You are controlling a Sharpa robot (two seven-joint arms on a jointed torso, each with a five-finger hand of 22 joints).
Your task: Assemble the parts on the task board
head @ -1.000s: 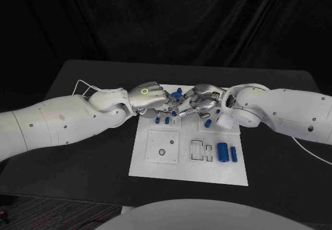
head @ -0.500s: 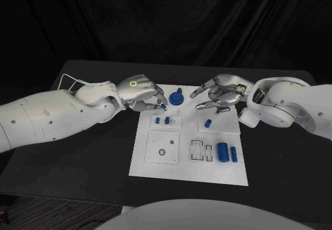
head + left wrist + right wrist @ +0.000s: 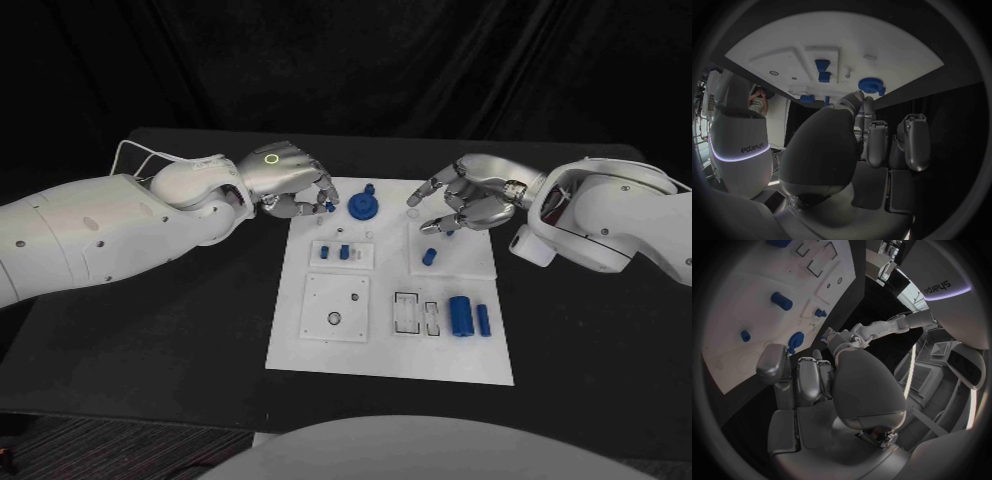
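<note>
Two hands flank blue gear [image 3: 366, 207], left hand [image 3: 286, 180] curled, right hand [image 3: 469, 205] spread

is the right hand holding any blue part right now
No. In the head view the right hand hovers with its fingers spread and nothing between them, off to one side of the blue gear on the board.

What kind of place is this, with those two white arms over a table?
Probably a robotics lab or test bench. A white task board with small blue parts lies on a black table against dark curtains, and the robot's left hand and right hand hover at its far end.
</note>
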